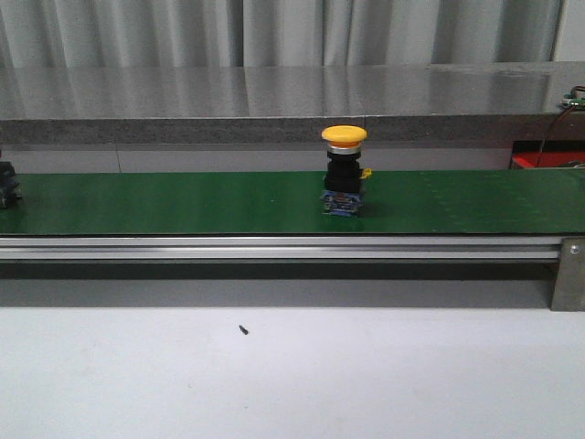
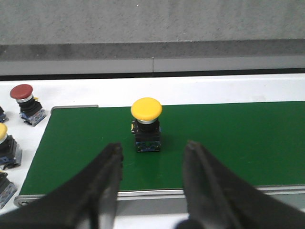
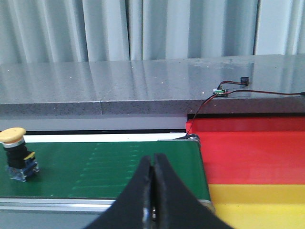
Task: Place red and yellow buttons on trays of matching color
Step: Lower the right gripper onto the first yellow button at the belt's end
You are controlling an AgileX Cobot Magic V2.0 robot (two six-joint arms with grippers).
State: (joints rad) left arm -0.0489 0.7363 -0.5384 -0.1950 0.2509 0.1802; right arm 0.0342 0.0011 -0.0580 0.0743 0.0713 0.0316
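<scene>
On the green conveyor belt (image 1: pixel 183 201), near its middle in the front view, a yellow button (image 1: pixel 344 170) stands upright: a yellow mushroom cap on a black body with a blue base. Nothing else rests on the belt around it. An aluminium rail (image 1: pixel 274 247) runs along the near edge of the belt, and the white tabletop (image 1: pixel 292 375) lies in front of the rail, carrying one small dark speck (image 1: pixel 243 329). A dark object (image 1: pixel 7 184) shows at the far left edge of the front view; what it is cannot be told. Behind the belt runs a grey stone ledge (image 1: pixel 274 101), backed by pale curtains (image 1: pixel 274 32).

Left wrist view: the left pincer (image 2: pixel 152 164) is released, its two black fingers (image 2: pixel 107 176) spread wide, the yellow button beyond the gap and apart from both. Off the end of the belt, on the white surface, stand a red button (image 2: pixel 26 102) and a second yellow-capped button (image 2: pixel 5 145), with others partly cut off by the frame edge.

Right wrist view: the right pincer (image 3: pixel 152 176) is clenched, its fingers pressed together and holding nothing. Past the belt's other end lie a red tray (image 3: pixel 252 152) and, nearer the camera, a yellow tray (image 3: pixel 257 205), touching each other. A red-and-black wire (image 3: pixel 257 90) with a small circuit board (image 3: pixel 219 90) lies on the ledge above the red tray.
</scene>
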